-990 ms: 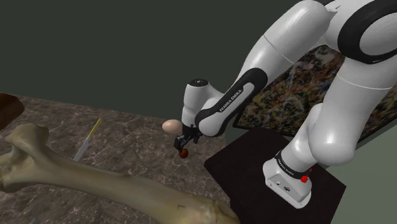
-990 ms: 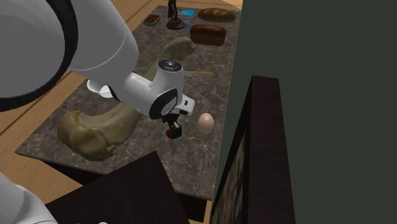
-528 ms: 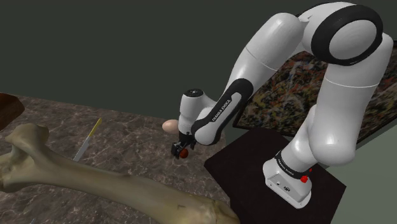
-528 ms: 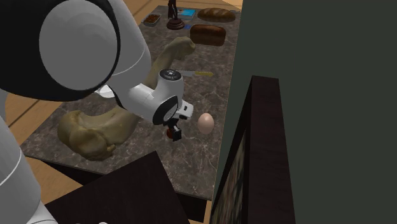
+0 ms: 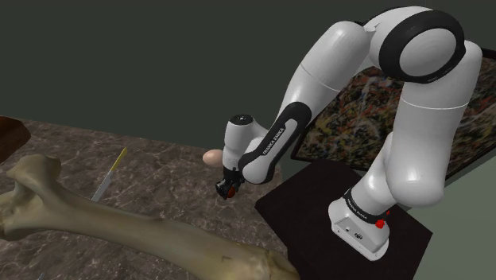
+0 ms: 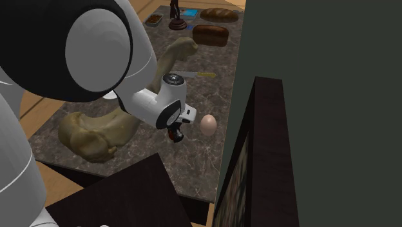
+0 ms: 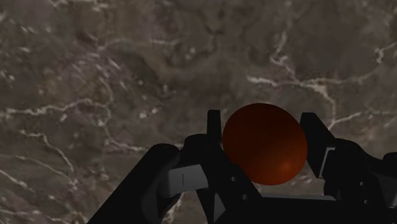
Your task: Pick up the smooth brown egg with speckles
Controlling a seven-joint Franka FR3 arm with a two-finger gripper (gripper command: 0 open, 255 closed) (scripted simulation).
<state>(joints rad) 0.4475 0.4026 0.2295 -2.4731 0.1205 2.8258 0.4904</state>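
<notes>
Shoulder view: the end effector (image 5: 226, 191) hangs low over the marble tabletop (image 5: 159, 179). The pale brown egg (image 5: 211, 157) lies on its side just behind it, apart, partly hidden by the wrist. A big bone (image 5: 119, 224) lies on its opposite side.

Second exterior view: the egg's long axis runs along the tabletop's edge at the dark wall (image 6: 309, 51), which passes close beyond it. I cannot tell its narrow end. Bare marble separates egg and end effector.

Wrist view: the fingers (image 7: 214, 127) pinch a dark red ball (image 7: 264, 149).

A dark veined counter (image 5: 163, 179) carries a huge bone (image 5: 119, 227), a loaf (image 6: 210, 33) — and a pale egg (image 6: 207, 124).
</notes>
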